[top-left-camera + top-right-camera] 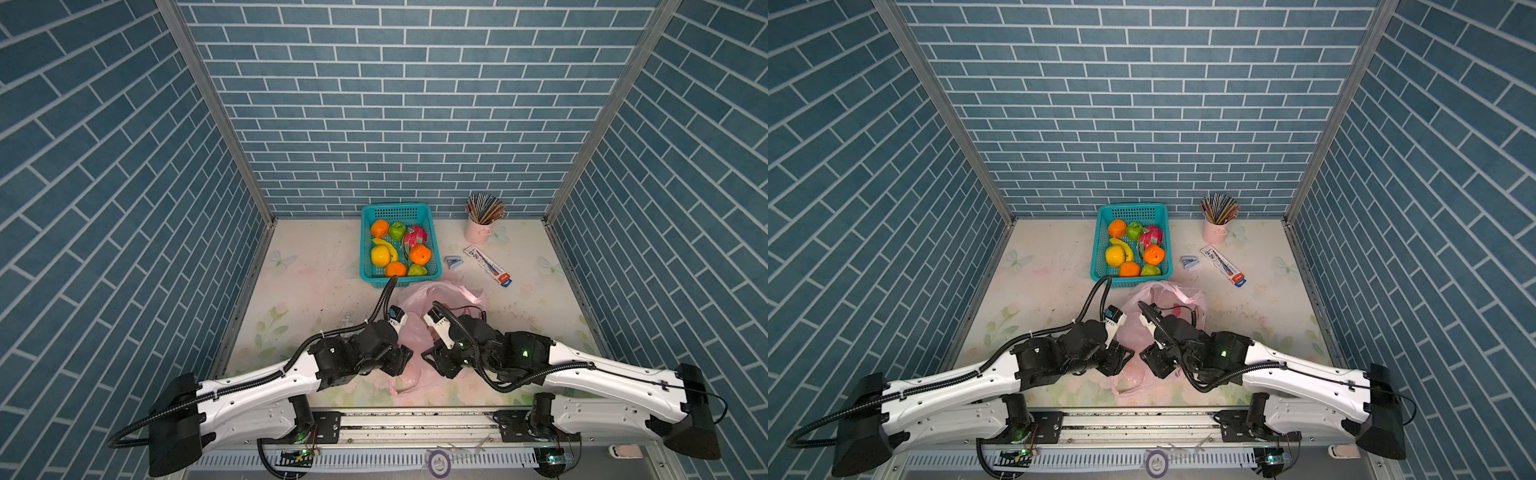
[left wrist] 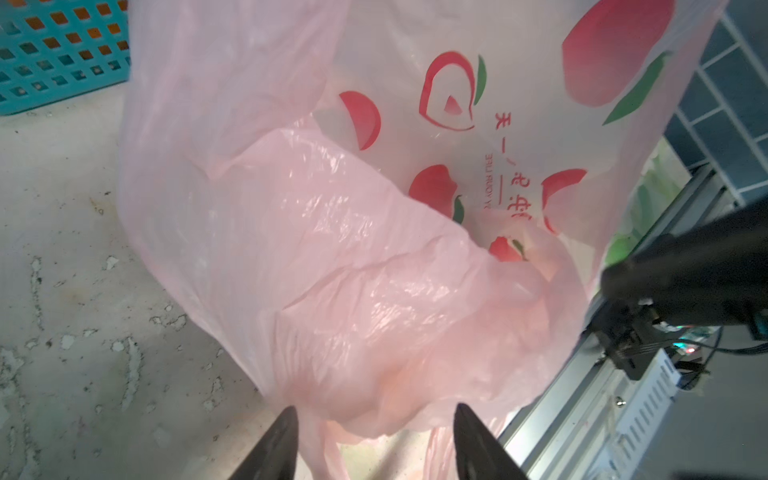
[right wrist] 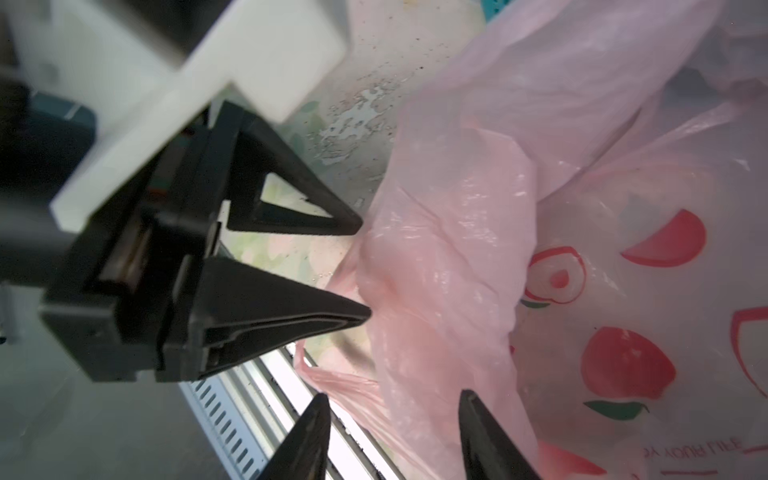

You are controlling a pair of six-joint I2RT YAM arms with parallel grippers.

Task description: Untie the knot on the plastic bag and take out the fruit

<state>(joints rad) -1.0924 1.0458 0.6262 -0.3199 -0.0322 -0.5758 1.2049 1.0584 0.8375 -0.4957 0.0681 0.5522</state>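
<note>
Closing on the bag's (image 1: 440, 293) near folds comes next; left gripper (image 3: 365, 269) and right gripper (image 3: 392, 392) stand half open, empty. Pull apart gently.

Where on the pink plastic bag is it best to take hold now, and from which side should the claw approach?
Probably pinch the plastic bag at the crumpled ridge of film near its front end. There the film bunches thick, while the printed panel is smooth and gives nothing to pinch. Come from the left arm's side, where the left claw faces this ridge with open jaws.
</note>
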